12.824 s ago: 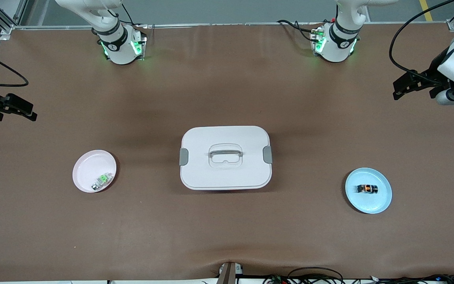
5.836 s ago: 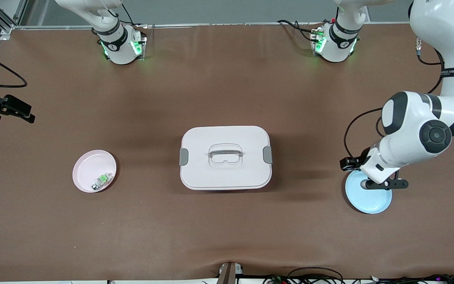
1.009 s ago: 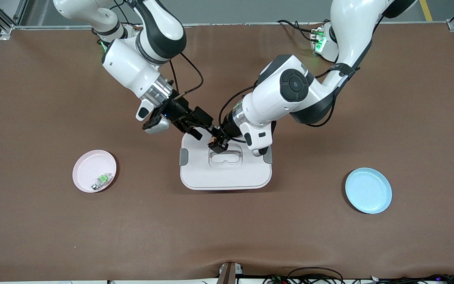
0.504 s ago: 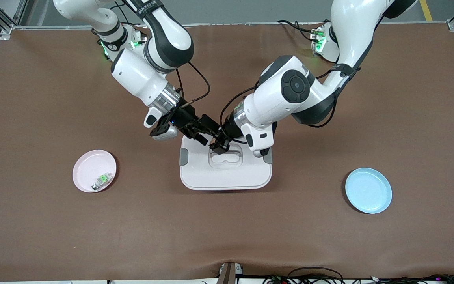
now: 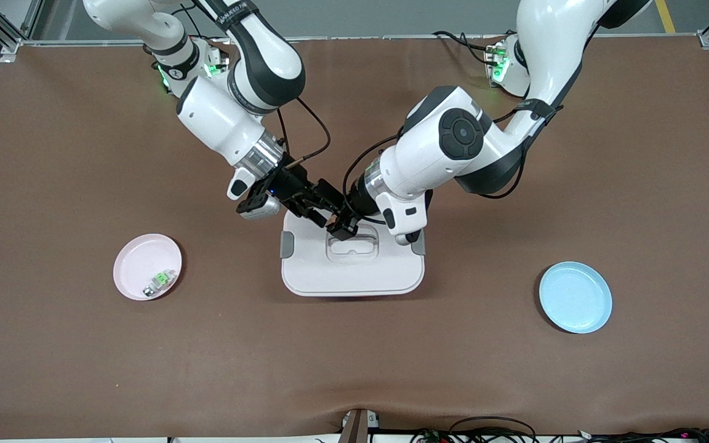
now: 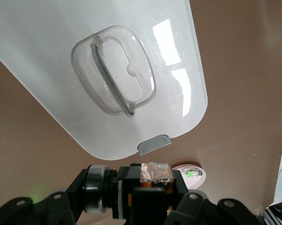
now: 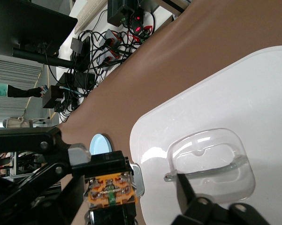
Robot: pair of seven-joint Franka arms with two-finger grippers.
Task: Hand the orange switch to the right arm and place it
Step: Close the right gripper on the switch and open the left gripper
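- The left arm's black two-finger gripper (image 5: 341, 227) is clamped on the small black orange-marked switch (image 5: 333, 219), over the white lidded plastic box (image 5: 352, 271).
- The right arm's black gripper (image 5: 317, 209) brackets that switch (image 7: 110, 190), fingers still apart.
- A round blue plate (image 5: 575, 297) sits bare toward the left arm's end.

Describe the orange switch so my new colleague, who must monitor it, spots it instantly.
Find the white lidded box mid-table. Over its handle end the two tools meet; the left tool pinches the orange switch. It is stubby, black and orange-marked, unlike the green-and-silver part on the pink plate.
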